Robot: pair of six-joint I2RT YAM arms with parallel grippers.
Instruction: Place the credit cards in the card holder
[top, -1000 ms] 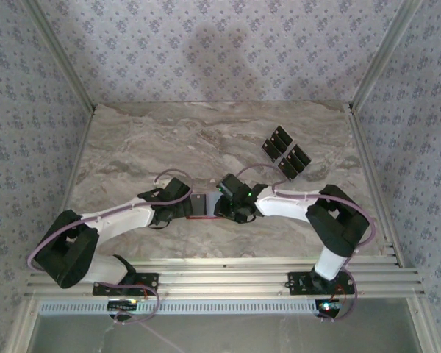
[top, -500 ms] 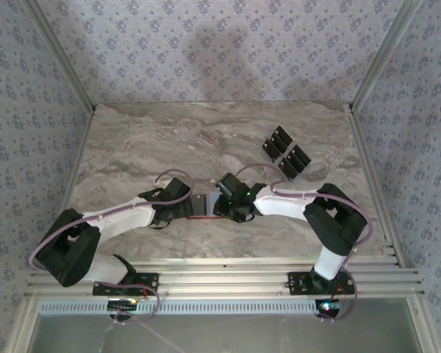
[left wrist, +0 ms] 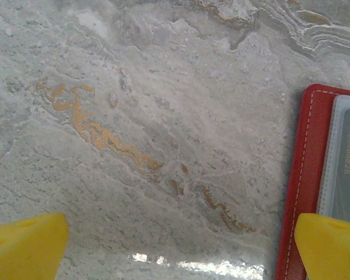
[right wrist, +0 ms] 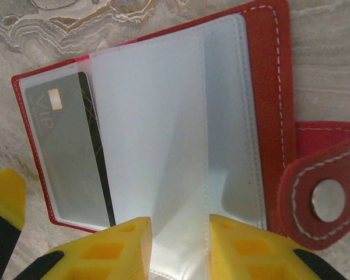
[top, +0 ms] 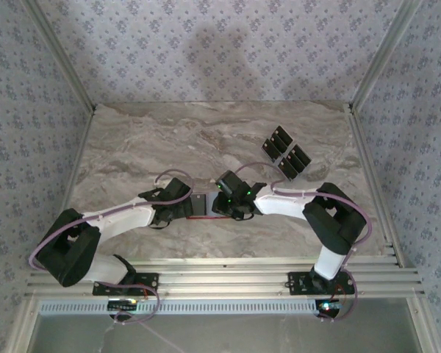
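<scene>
While L fingers (left wrist: 24, 246) stand wide over tabletop (left wrist: 134, 105) by red card holder (right wrist: 267, 87), R fingers (right wrist: 108, 251) sit narrow astride its clear pocket (right wrist: 175, 146); can't tell if gripped.

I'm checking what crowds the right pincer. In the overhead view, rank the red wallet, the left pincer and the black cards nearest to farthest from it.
1. The red wallet, directly at the tips of the right pincer, mid-table.
2. The left pincer, at the wallet's opposite edge.
3. The black cards, farther back on the right of the table.
</scene>
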